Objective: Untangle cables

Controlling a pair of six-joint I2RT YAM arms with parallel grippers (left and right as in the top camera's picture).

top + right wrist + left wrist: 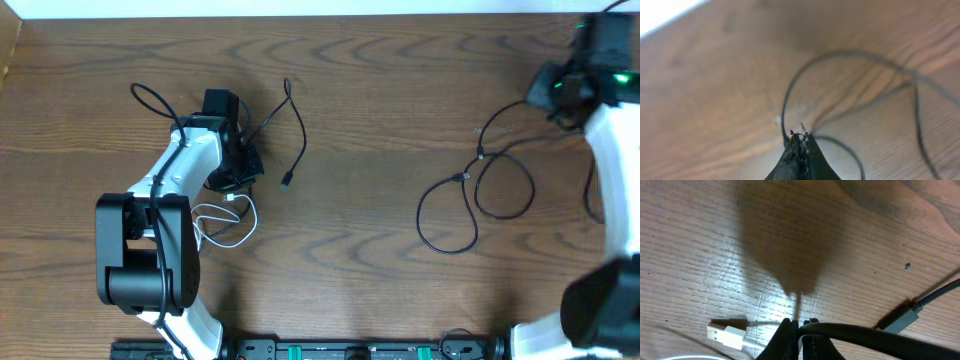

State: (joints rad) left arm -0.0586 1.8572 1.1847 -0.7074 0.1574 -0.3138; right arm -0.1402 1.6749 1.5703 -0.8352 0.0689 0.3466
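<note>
Looped black cable (421, 212) at right, white cable (253, 218) beside left arm (185, 160)

The table (380, 80) has a brown wood-grain top with dark curved grain lines running along its length. A white surface (300, 7) borders the table's far edge as a narrow strip. In the left wrist view, a small dark speck (907, 266) marks the wood, apart from a broad soft shadow (785, 240).

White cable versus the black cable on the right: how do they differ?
The white cable is coiled in small loops beside the left arm; the black cable sprawls in wider loops near the right arm. The white one looks shorter than the black. Both are thin and lie on the table.
</note>
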